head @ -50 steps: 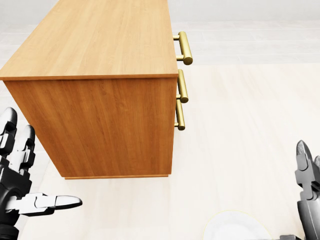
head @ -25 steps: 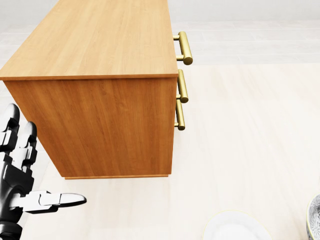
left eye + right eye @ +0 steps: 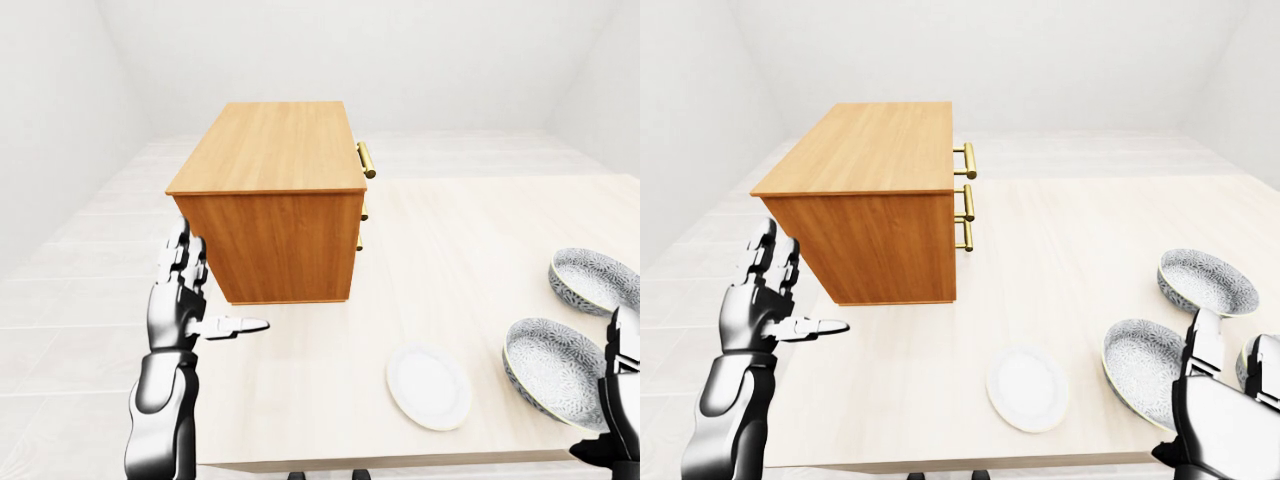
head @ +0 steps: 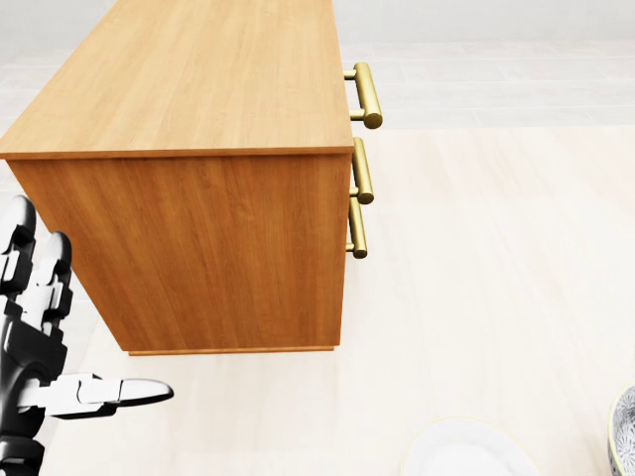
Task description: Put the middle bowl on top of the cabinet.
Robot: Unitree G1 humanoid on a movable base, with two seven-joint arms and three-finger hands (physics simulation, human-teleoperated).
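The cabinet (image 3: 270, 160) is warm orange-brown wood grain, and its bar handles (image 3: 965, 203) are brass-gold. The table (image 3: 450, 260) is pale cream with faint grain. The plate (image 3: 428, 386) is plain white. The bowl by the table's bottom edge (image 3: 1145, 358) and the bowl by its right edge (image 3: 1205, 280) carry dense grey-and-white mottling. The left hand (image 3: 180, 300) is glossy silver and black.

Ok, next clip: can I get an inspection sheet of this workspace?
Surface: pale wooden table, everything stands on it.
Job's things: cabinet at the views' left, nothing on its top, gold handles facing right. The near patterned bowl and the far patterned bowl sit apart at the right. A third bowl shows in part at the right edge.
Clutter: white plate near the table's bottom edge.
Grippers: left hand open, raised left of the cabinet, touching nothing. The right hand is open, fingers upright beside the near patterned bowl, holding nothing.
Cables: nothing seen.
Surroundings: white walls, pale floor.
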